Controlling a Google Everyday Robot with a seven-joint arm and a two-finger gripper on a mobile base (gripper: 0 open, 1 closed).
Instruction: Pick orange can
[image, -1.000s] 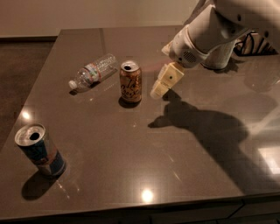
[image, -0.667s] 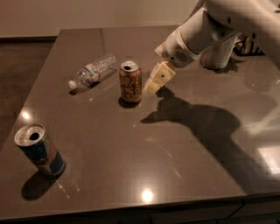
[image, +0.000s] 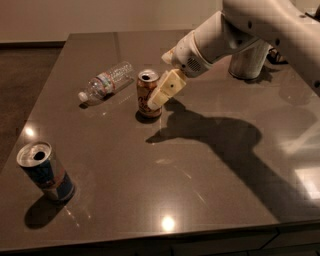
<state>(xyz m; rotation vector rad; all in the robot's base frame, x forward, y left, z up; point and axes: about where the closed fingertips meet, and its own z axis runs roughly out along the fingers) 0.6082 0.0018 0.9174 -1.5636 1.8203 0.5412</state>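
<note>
Surroundings: a clear plastic bottle (image: 106, 82) lies on its side just to the left of and behind the orange can (image: 146, 96), cap end pointing left and towards the front. A blue-and-silver can (image: 45, 171) stands well apart at the front left of the table (image: 200, 200).
Back right: a silvery cylinder (image: 248, 60) stands behind the robot arm (image: 225, 35).
In the way: nothing lies between the arm and the orange can. The bottle is near the can's far side but apart from it.
Orange can position: left of the table's centre, towards the back.
Orange can axis: upright, long axis vertical, silver top with its open hole facing up.
Gripper: the gripper (image: 161, 94) reaches down and left from the arm, and its cream tip overlaps the can's right side in this view.
Gripper state: it is fully open and has hold of nothing.
Shadow: the arm's shadow (image: 220, 137) falls to the right of the can.
Change: a second ago the gripper hung to the right of the can with a visible gap; now it has moved left up to the can. Both cans and the bottle stay in place.
</note>
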